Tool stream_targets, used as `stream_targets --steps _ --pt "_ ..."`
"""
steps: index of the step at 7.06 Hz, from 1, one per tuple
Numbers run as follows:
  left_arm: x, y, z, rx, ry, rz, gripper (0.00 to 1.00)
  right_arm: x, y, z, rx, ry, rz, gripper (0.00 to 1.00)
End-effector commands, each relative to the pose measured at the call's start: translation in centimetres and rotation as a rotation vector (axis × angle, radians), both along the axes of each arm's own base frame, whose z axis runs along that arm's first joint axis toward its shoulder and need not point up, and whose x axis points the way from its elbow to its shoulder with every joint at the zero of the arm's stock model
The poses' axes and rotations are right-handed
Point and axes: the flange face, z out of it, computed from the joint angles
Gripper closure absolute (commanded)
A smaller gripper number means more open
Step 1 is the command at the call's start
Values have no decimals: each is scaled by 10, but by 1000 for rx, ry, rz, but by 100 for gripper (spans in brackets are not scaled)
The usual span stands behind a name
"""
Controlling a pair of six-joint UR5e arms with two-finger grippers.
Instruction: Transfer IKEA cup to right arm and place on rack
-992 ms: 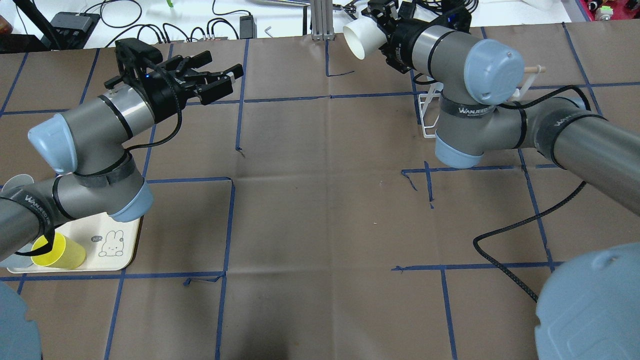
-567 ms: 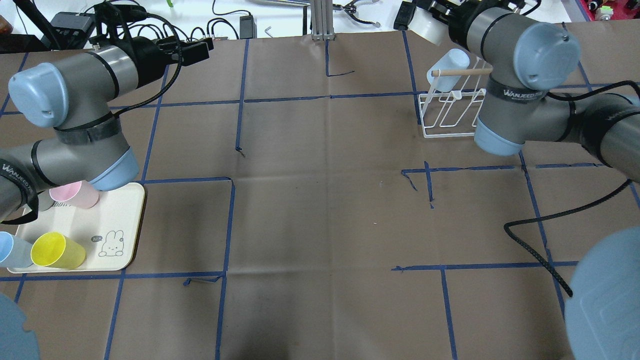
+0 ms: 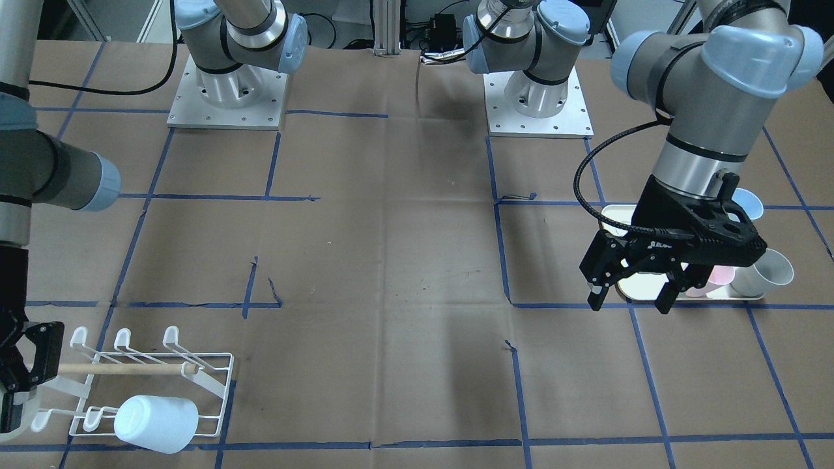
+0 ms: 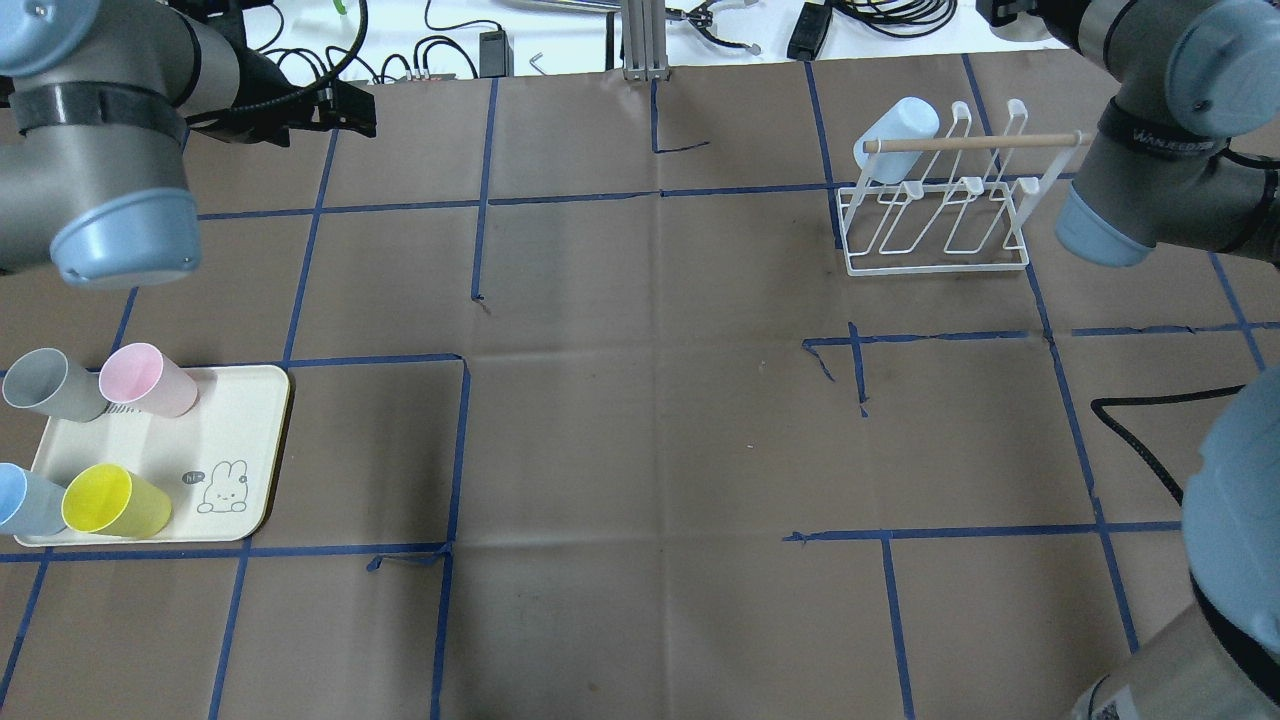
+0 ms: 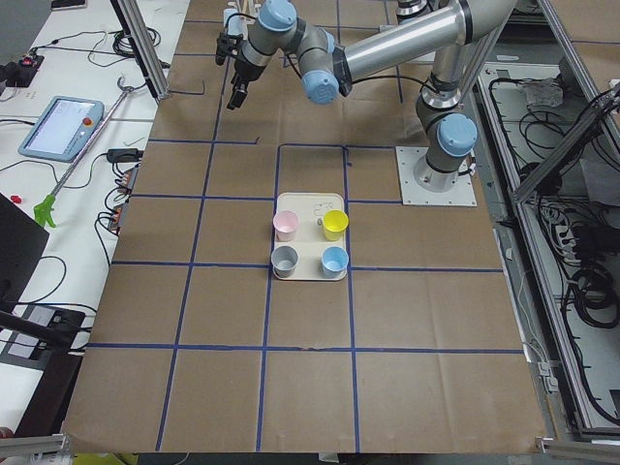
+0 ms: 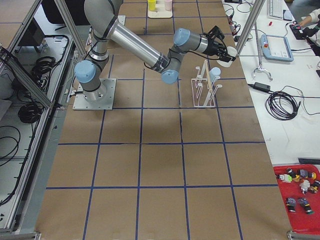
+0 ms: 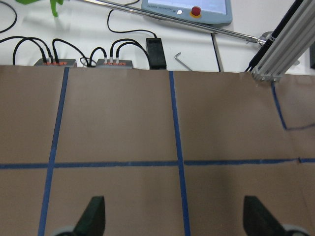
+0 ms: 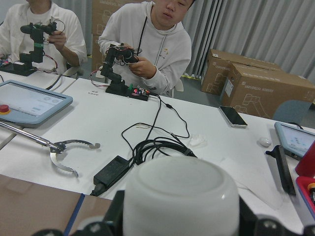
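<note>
My right gripper (image 8: 179,219) is shut on a white cup (image 8: 179,191), whose base faces the wrist camera. In the exterior right view that cup (image 6: 228,56) hangs by the table's edge next to the white desk, just beyond the rack (image 6: 204,89). The white wire rack (image 4: 935,220) with its wooden dowel (image 4: 975,143) carries a pale blue cup (image 4: 897,125) on an end prong. My left gripper (image 3: 629,294) is open and empty, well beyond the cream tray (image 3: 612,218). Its fingers (image 7: 96,216) frame bare table.
The tray (image 4: 245,440) at the near left holds a grey cup (image 4: 50,385), a pink cup (image 4: 150,380), a blue cup (image 4: 25,500) and a yellow cup (image 4: 115,500). Cables and a teach pendant (image 7: 187,7) lie beyond the far edge. Operators sit behind it.
My right arm has swung right with the white cup, from left of the rack to beyond it. My left arm has pulled back to the far left, uncovering the tray.
</note>
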Motion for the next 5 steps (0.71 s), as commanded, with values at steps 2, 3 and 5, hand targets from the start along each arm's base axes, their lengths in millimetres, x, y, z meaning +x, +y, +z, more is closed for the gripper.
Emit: stream_targets --steps 2,3,5 --pt "-30 27 62 354 -38 3 0 -30 -14 -46 45 10 -27 91" --pt "-39 35 57 368 -55 -6 0 -30 -17 -50 46 7 -27 91" --pt "-57 53 52 366 -50 2 0 -29 -17 -71 61 -1 -28 90"
